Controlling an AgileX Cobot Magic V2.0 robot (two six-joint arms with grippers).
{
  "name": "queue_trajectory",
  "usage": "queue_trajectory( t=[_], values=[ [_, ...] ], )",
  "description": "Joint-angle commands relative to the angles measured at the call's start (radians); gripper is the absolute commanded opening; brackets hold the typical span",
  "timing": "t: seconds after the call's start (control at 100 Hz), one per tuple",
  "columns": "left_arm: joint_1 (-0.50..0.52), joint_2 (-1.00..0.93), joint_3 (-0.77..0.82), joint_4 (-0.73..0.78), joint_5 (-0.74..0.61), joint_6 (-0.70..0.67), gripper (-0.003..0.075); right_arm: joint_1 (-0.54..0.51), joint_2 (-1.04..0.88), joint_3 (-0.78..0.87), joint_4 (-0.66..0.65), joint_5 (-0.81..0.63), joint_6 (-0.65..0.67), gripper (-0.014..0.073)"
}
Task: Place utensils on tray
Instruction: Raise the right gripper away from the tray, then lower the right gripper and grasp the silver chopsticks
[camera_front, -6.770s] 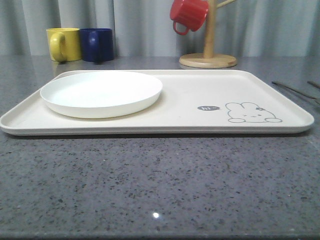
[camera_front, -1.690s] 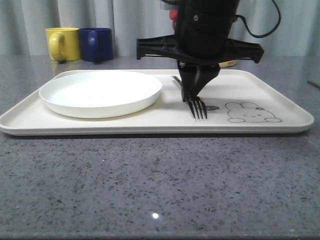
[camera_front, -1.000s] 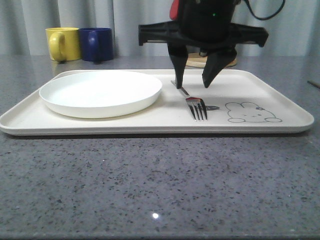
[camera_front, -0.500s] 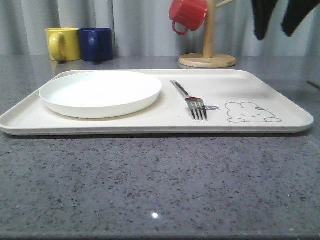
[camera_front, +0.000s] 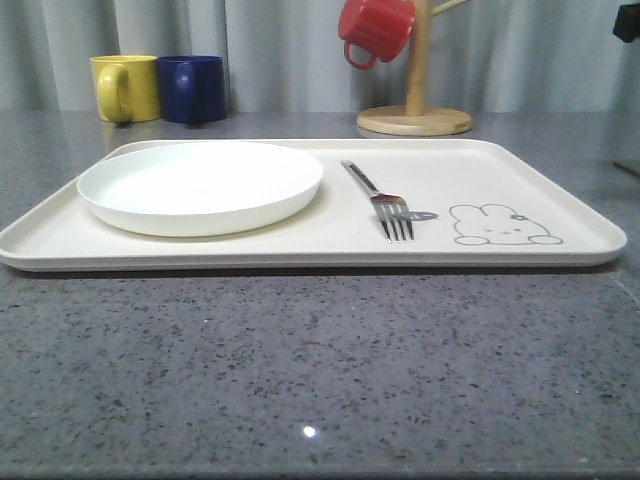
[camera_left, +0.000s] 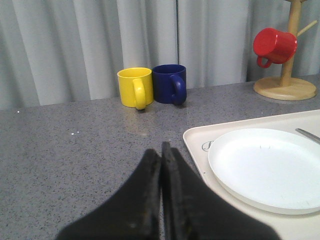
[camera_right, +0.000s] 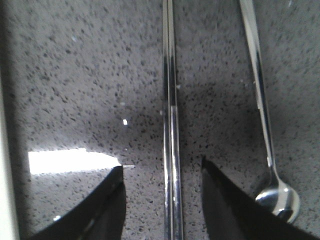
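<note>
- Surface: grey speckled stone countertop (camera_front: 320, 370), pale pleated curtain (camera_front: 280, 50) behind.
- Tray (camera_front: 560, 190): cream, low rim, lying flat across the middle of the counter in the front view; bunny drawing (camera_front: 498, 224) on its right part.
- Plate (camera_front: 200, 186): round, white, sitting on the left half of the tray.
- Fork (camera_front: 383, 202): flat on the tray, just right of the plate and apart from it; tines toward the camera, handle angled back and left, tines beside the bunny drawing.
- Chopsticks (camera_right: 170, 125): on the bare counter, off the tray — the pair lies close together, running straight between the right gripper's fingers.
- Spoon (camera_right: 265, 125): also on the counter, near the chopsticks and roughly parallel to them (bowl beside one fingertip, not touching it).
- Right gripper (camera_right: 162, 172): fingers part open, one on each side of the chopsticks, gripping nothing.
- Left gripper (camera_left: 161, 150): fingers pressed together, nothing between them — over the counter beside the tray's left end.
- Background: yellow mug (camera_front: 126, 88) and navy mug (camera_front: 194, 89) side by side at the back left; red mug (camera_front: 376, 30) hanging on a wooden mug tree (camera_front: 416, 100) at the back.
</note>
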Motion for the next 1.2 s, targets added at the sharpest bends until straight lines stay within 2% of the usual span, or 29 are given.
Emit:
queue_trajectory(
  t=[0.0, 0.91, 1.0, 1.19],
  values=[
    [0.000, 0.007, -0.028, -0.012, -0.077, 0.002, -0.0019, -0.028, -0.048, 0.005, 0.020, -0.053, -0.038, 0.0363],
    [0.000, 0.007, -0.028, -0.012, -0.077, 0.002, -0.0019, -0.051, 0.080, 0.029, 0.058, -0.073, -0.088, 0.0356],
    [0.000, 0.007, -0.028, -0.012, -0.077, 0.002, -0.0019, -0.051, 0.081, 0.029, 0.058, -0.071, -0.088, 0.0290],
    [0.000, 0.007, -0.028, -0.012, -0.077, 0.002, -0.0019, -0.051, 0.080, 0.029, 0.059, -0.068, -0.088, -0.0004]
  ],
)
